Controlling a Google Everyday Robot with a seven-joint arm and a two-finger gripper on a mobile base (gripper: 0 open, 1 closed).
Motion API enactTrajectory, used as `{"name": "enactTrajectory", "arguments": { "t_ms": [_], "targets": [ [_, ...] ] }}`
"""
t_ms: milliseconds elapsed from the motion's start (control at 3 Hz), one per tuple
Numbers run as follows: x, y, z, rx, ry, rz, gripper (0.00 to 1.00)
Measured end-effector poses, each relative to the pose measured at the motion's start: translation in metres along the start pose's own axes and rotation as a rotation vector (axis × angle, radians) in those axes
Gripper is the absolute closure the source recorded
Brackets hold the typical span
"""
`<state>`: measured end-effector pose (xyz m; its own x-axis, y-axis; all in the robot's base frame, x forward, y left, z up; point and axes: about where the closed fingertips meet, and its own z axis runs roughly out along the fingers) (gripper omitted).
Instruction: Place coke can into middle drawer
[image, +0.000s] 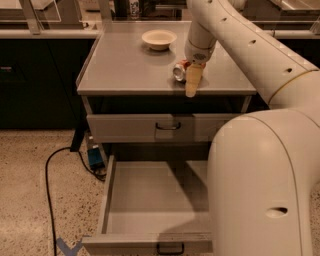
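Camera view looks down at a grey table (125, 65) with two drawers underneath. The coke can (178, 71) is lying on its side on the tabletop, near the front edge and right of centre, with one silver end facing left toward the camera. The pincer (192, 82) is right at the can, coming down from the big white arm (235, 40) and sitting just in front of the can's right side, so it covers part of it. Honestly can't tell how far open the pincer is, or whether it actually has hold of the can.

The cream bowl (159, 39) sits further back on the table, well apart from the can. The upper drawer (130, 127) is closed, with its dark handle (168, 126) in the middle. The middle drawer (150, 200) below it is pulled way out, flat grey floor showing and nothing in it, small loop handle (170, 247) at the bottom edge. The robot's white body blocks the drawer's right side. A black cable (49, 185) runs across the speckled floor (30, 200) on the left, toward a small blue thing (95, 157) by the table leg.
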<state>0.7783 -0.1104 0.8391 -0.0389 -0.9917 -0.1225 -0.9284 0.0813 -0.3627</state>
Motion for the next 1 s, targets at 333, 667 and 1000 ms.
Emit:
{"name": "enactTrajectory", "arguments": {
  "t_ms": [333,667,1000],
  "targets": [
    [0.0,0.0,0.0,0.0,0.0,0.0,0.0],
    [0.0,0.0,0.0001,0.0,0.0,0.0,0.19],
    [0.0,0.0,0.0001,0.0,0.0,0.0,0.42]
  ]
}}
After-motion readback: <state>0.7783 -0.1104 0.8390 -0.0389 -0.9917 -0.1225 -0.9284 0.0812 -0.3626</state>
